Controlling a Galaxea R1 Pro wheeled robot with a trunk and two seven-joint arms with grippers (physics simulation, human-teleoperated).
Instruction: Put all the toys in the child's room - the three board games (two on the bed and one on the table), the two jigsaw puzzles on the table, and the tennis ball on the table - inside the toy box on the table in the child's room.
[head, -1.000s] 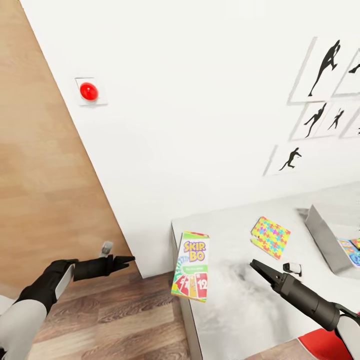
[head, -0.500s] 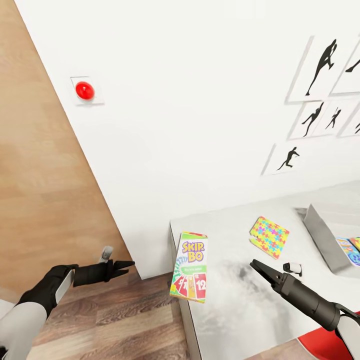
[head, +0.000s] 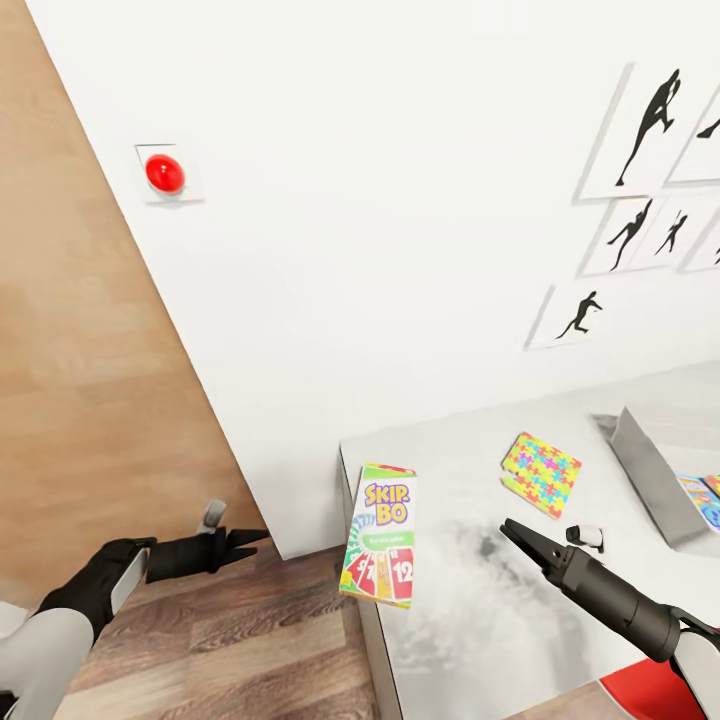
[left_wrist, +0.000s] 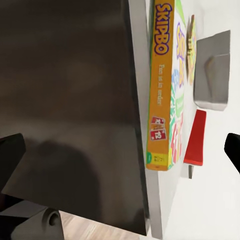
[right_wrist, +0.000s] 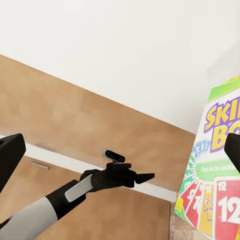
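Note:
The green "SKIP BO" board game (head: 381, 535) lies flat at the left end of the pale table (head: 480, 620), one corner past the edge; the left wrist view sees it edge-on (left_wrist: 162, 95). One multicoloured jigsaw puzzle (head: 540, 473) lies further in. The grey toy box (head: 645, 475) stands at the right with colourful flat toys inside. My left gripper (head: 250, 540) hangs open over the floor, left of the table end. Over the table, right of the SKIP BO box, my right gripper (head: 515, 535) is open and holds nothing. The bed and the tennis ball are out of view.
A white wall with black silhouette prints (head: 640, 130) and a red round button (head: 165, 173) backs the table. A brown wooden door (head: 70, 350) is at the left, plank floor (head: 240, 640) below. Something red (head: 650, 690) sits low beside the table at the right.
The left gripper has sunk a little toward the floor. The view has shifted slightly. The right arm and the toys have not moved.

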